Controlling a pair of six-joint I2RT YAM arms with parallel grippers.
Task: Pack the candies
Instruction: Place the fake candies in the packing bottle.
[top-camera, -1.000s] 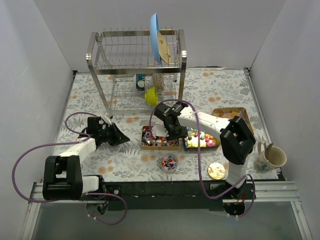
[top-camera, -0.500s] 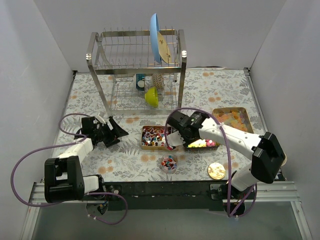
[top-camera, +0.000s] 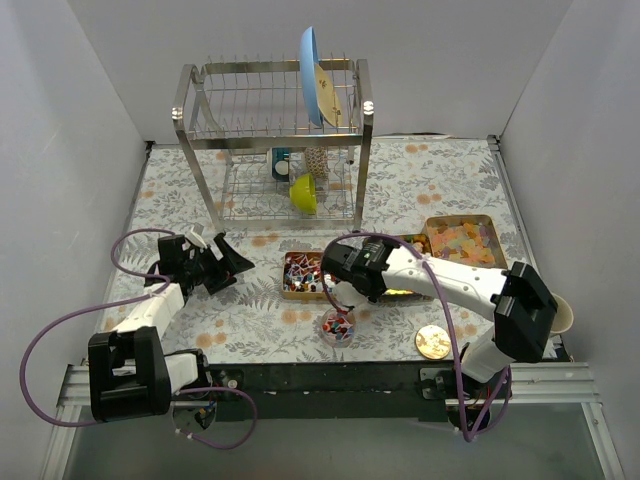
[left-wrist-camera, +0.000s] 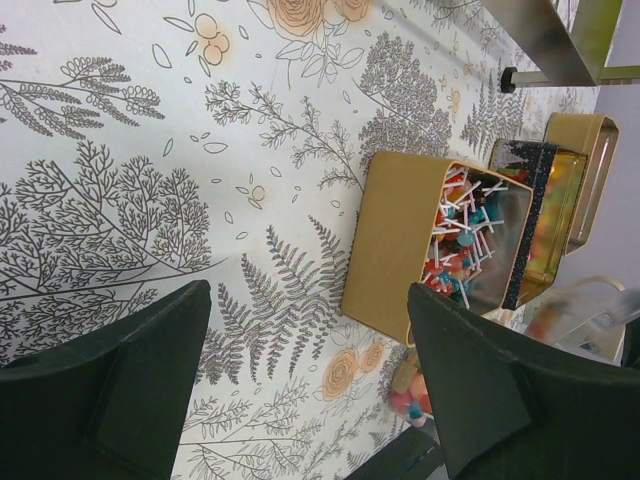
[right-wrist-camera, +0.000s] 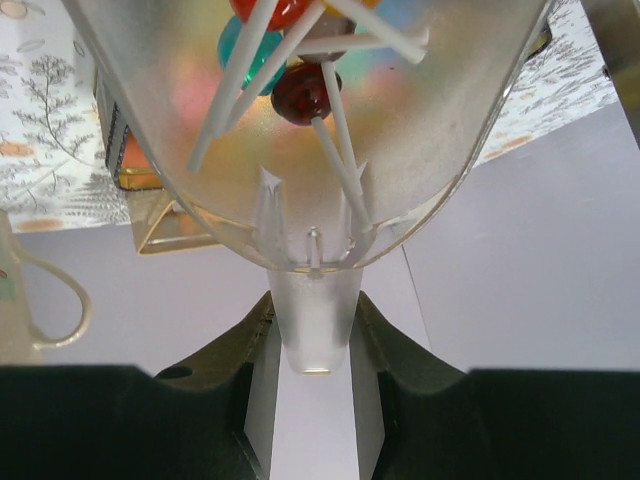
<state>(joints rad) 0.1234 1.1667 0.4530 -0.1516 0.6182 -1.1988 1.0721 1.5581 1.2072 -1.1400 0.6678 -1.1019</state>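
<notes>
Jaws of the right gripper (right-wrist-camera: 315, 345): clamped on the narrow handle of a clear plastic scoop (right-wrist-camera: 320, 150). The handle sits square between the fingers, so the bowl should not roll in the grip.

Scoop load: a few stick sweets (right-wrist-camera: 300, 95) with red, teal and orange heads on white sticks, lying in the bowl away from the handle. In the top view the scoop hangs just above the back rim of the small round jar (top-camera: 322, 328), on the side away from the arm bases. Judgement: positioned for tipping into the jar; pour not yet done.

Jar: holds mixed coloured candies (top-camera: 338, 325). Open tin of stick sweets (top-camera: 300, 275) lies just behind the jar, slightly to its left, which makes for a short carry and probably explains the low scoop. Second tin (left-wrist-camera: 590, 135) is behind and right of the jar, mostly under the right arm in the top view; contents not readable. Third tin (top-camera: 460, 240), holding orange-yellow sweets, is well right of and behind the jar. Gold lid (top-camera: 433, 341) lies flat to the right of the jar, leaving the jar mouth free.

Left gripper (left-wrist-camera: 305, 400): jaws wide apart, nothing between them, only the leaf-print cloth (left-wrist-camera: 150, 200) below. It sits well left of the jar, facing the tins. Judgement: parked clear to give the right arm room.

Risk: long sticks may bridge the jar mouth and spill.
</notes>
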